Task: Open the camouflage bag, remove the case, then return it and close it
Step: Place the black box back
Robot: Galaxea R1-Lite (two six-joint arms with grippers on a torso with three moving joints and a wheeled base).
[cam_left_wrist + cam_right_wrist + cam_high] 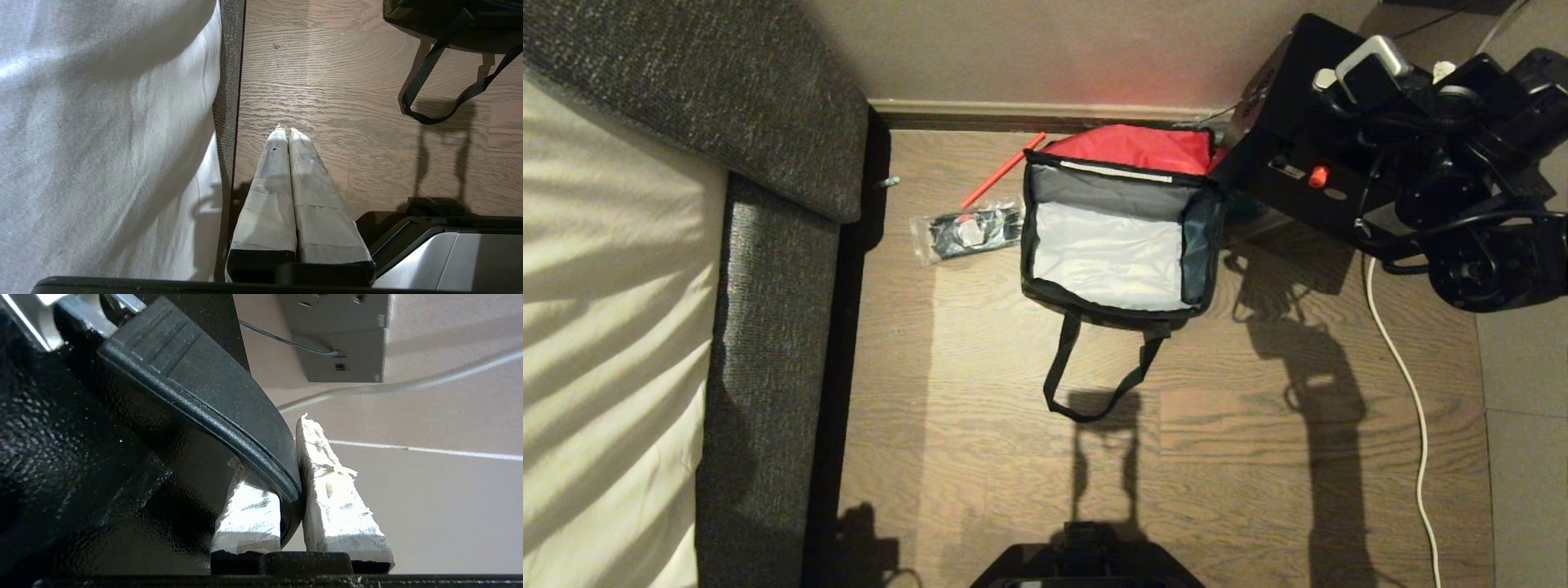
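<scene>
Camouflage bag open on floor, right jaws clamping case handle, left jaws closed.

The camouflage bag is sitting open on the floor near the wall, the plastic packet lying just left of it, the case hanging off its right side, the sofa standing far left.
</scene>
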